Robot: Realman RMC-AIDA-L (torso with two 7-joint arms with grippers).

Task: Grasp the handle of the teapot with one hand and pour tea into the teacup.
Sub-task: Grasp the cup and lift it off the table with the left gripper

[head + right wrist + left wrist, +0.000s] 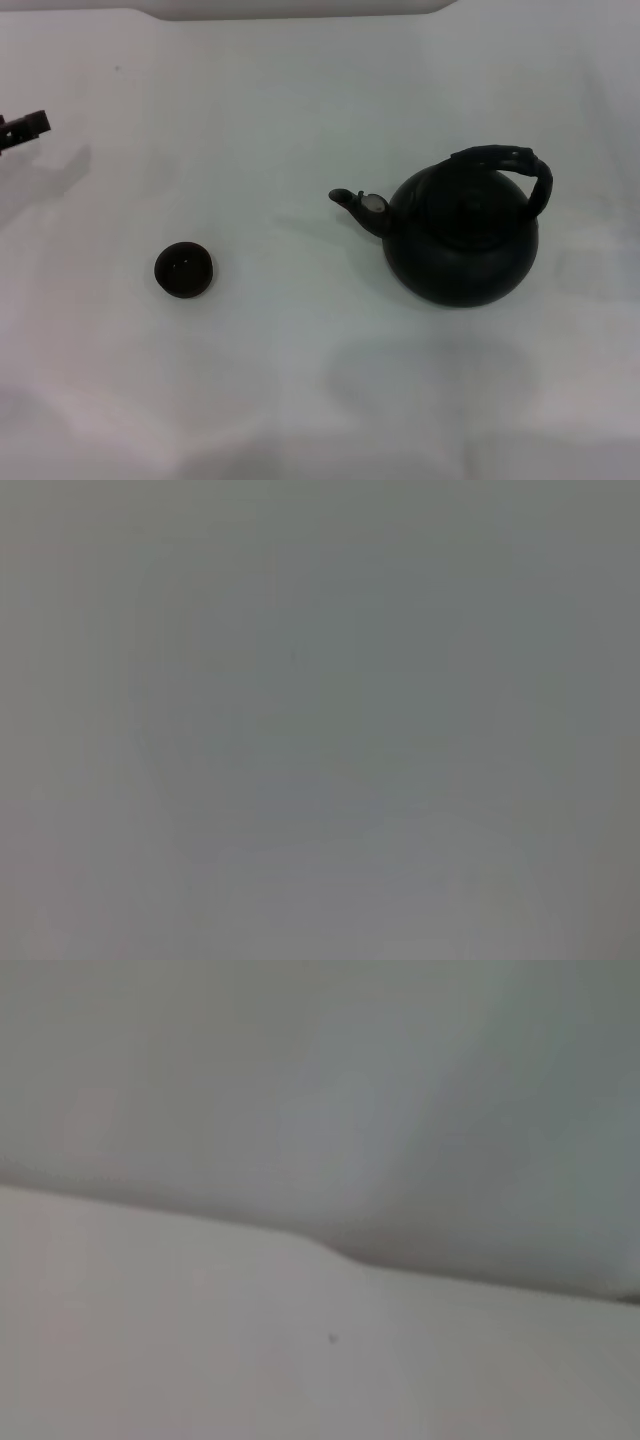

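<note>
The matte black teapot (462, 238) stands upright on the white table at the right in the head view, its short spout (352, 204) pointing left. Its thick black arched handle (512, 166) loops over the top, leaning to the right side. The tiny dark teacup (183, 269) stands upright at the left, well apart from the teapot. My left gripper (22, 128) shows only as a dark tip at the far left edge, away from both. My right gripper is out of view. The right wrist view shows only blank pale surface.
The white table (300, 380) spreads around both objects. Its far edge runs along the top of the head view, with a pale wall strip (300, 8) behind. The far edge of the white table shows in the left wrist view (330, 1255).
</note>
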